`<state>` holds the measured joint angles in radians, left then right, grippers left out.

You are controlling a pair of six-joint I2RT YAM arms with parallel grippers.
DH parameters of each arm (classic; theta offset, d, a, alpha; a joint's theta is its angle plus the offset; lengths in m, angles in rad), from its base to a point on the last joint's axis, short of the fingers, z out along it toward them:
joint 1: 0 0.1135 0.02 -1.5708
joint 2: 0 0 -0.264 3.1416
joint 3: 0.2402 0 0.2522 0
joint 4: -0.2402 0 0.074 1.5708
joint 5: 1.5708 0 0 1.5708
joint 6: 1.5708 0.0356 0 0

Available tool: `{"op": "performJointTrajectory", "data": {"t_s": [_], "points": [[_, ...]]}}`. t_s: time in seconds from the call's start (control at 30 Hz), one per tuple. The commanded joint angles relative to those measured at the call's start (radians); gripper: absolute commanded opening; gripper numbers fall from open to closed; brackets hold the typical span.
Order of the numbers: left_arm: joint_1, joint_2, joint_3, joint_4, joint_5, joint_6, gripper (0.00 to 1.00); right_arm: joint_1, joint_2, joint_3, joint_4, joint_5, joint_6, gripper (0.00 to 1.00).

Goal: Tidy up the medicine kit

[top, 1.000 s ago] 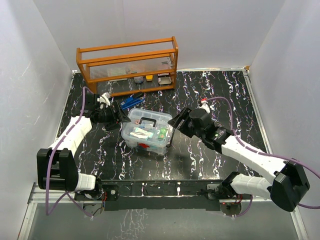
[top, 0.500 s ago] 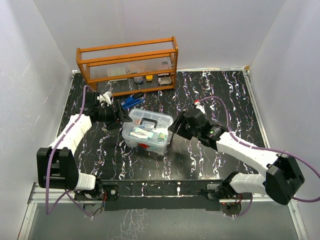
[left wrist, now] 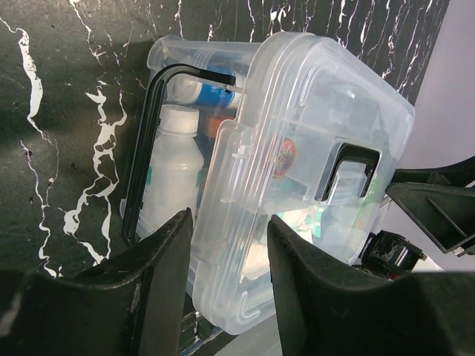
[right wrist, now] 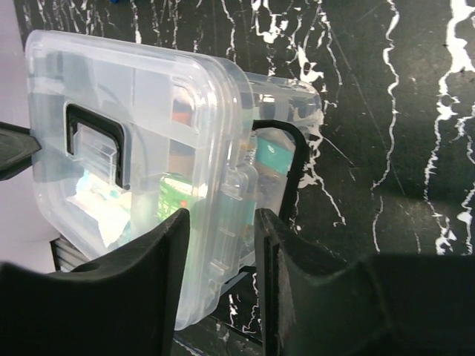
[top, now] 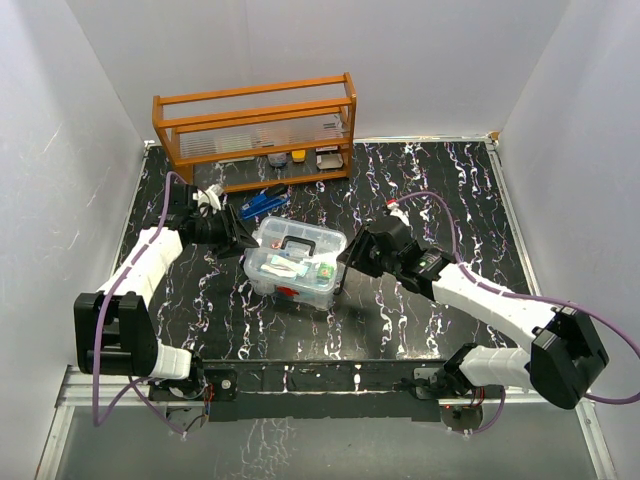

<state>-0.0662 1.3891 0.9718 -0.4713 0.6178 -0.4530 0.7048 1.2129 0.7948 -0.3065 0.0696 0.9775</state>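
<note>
The medicine kit (top: 295, 262) is a clear box with a red front latch (top: 288, 291). It stands mid-table with its lid and dark handle (top: 294, 241) on top. Bottles and packets show through the plastic. My left gripper (top: 243, 238) is at the kit's left end. In the left wrist view (left wrist: 230, 222) its jaws are closed on the lid's rim (left wrist: 245, 185). My right gripper (top: 348, 256) is at the kit's right end. In the right wrist view (right wrist: 221, 222) its jaws pinch the lid's rim (right wrist: 223, 148) there.
The orange wooden rack (top: 255, 125) stands at the back left, with small containers (top: 298, 157) on its lower shelf. A blue item (top: 262, 203) lies just behind the kit, near my left gripper. White walls close in the black marbled table (top: 430, 190).
My right gripper has partly closed at the kit's right end. My left gripper has partly closed at its left end. The kit has stayed put.
</note>
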Motion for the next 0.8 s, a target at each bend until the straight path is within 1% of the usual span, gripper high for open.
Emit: {"op": "performJointTrajectory", "data": {"t_s": [0.0, 0.07, 0.17, 0.2, 0.23, 0.3, 0.37, 0.43, 0.57, 0.63, 0.77], "points": [[0.001, 0.010, -0.021, -0.036, -0.014, 0.007, 0.38, -0.004, 0.027, 0.031, 0.036, -0.018, -0.040, 0.34], [0.000, 0.008, -0.032, -0.047, -0.038, 0.009, 0.38, -0.004, 0.040, 0.039, 0.036, -0.029, -0.052, 0.32], [0.001, 0.003, -0.055, -0.057, -0.062, 0.019, 0.38, -0.005, 0.058, 0.051, 0.039, -0.044, -0.067, 0.33], [0.001, 0.002, -0.060, -0.067, -0.075, 0.026, 0.40, -0.004, 0.063, 0.056, 0.040, -0.053, -0.076, 0.34], [0.000, 0.001, -0.065, -0.077, -0.102, 0.030, 0.45, -0.004, 0.067, 0.061, 0.038, -0.059, -0.080, 0.36], [0.000, -0.003, -0.070, -0.085, -0.125, 0.038, 0.52, -0.004, 0.071, 0.067, 0.039, -0.065, -0.086, 0.40], [0.001, -0.008, -0.067, -0.082, -0.128, 0.039, 0.55, -0.005, 0.073, 0.069, 0.040, -0.068, -0.090, 0.45], [0.001, -0.006, -0.060, -0.071, -0.121, 0.035, 0.53, -0.004, 0.075, 0.070, 0.042, -0.071, -0.090, 0.48], [0.000, 0.020, -0.063, -0.055, -0.080, 0.023, 0.41, -0.005, 0.094, 0.073, 0.051, -0.081, -0.093, 0.49], [0.002, 0.027, -0.075, -0.051, -0.067, 0.019, 0.39, -0.004, 0.105, 0.068, 0.068, -0.087, -0.094, 0.49], [0.001, 0.016, -0.112, -0.051, -0.066, 0.005, 0.39, -0.005, 0.131, 0.056, 0.114, -0.118, -0.111, 0.41]]}}
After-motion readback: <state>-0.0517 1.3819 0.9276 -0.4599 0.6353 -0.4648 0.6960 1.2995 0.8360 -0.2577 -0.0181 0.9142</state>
